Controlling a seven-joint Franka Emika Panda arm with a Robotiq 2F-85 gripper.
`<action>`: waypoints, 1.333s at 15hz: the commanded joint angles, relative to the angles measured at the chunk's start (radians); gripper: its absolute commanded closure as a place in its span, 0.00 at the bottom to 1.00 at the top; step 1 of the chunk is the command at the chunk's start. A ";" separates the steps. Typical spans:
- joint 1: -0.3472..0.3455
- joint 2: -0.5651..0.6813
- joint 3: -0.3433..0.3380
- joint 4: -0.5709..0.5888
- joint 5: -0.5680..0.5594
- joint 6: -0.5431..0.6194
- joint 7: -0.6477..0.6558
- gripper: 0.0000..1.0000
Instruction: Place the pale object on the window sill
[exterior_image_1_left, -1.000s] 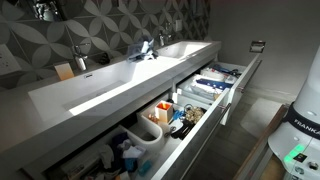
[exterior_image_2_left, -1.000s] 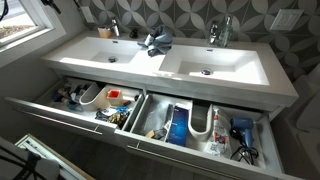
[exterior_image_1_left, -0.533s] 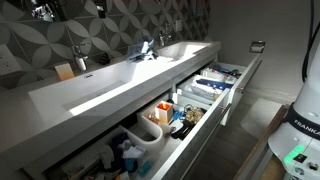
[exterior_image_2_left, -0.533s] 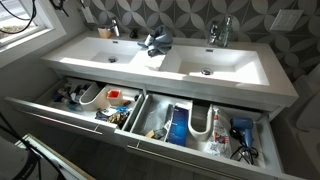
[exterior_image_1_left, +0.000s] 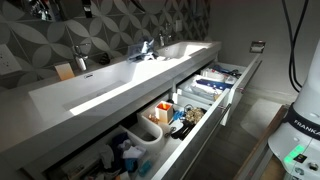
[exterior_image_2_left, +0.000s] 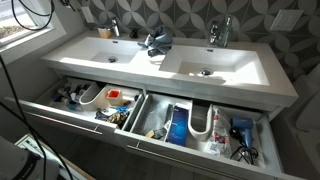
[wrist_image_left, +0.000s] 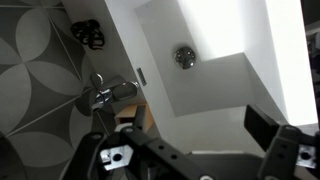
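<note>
Fingers apart and empty above the sink; block not yet grasped.
Wrist view: the gripper (wrist_image_left: 195, 150) hangs over the basin, fingers (wrist_image_left: 283, 143) spread wide with nothing between them. The block (wrist_image_left: 131, 117) sits on the counter (exterior_image_2_left: 170, 62) just beside the tap (wrist_image_left: 108, 94), partly hidden by the gripper body. In an exterior view the block (exterior_image_1_left: 65, 71) stands by the back wall next to that tap (exterior_image_1_left: 80, 58). The step looks like the approach to the grasp. To do it well, centre the fingers over the block and turn them so they close on its flat sides with neither finger toward the tap. Come down straight, clear of spout and wall. Lift straight up before swinging to the sill (exterior_image_2_left: 22, 48). The block looks rigid and light, so a moderate squeeze should hold it.
</note>
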 joint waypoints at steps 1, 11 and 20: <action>0.005 0.004 -0.004 0.010 0.000 -0.005 -0.002 0.00; 0.017 0.145 0.021 0.149 0.010 0.022 -0.152 0.00; 0.064 0.545 0.047 0.554 0.058 0.036 -0.408 0.00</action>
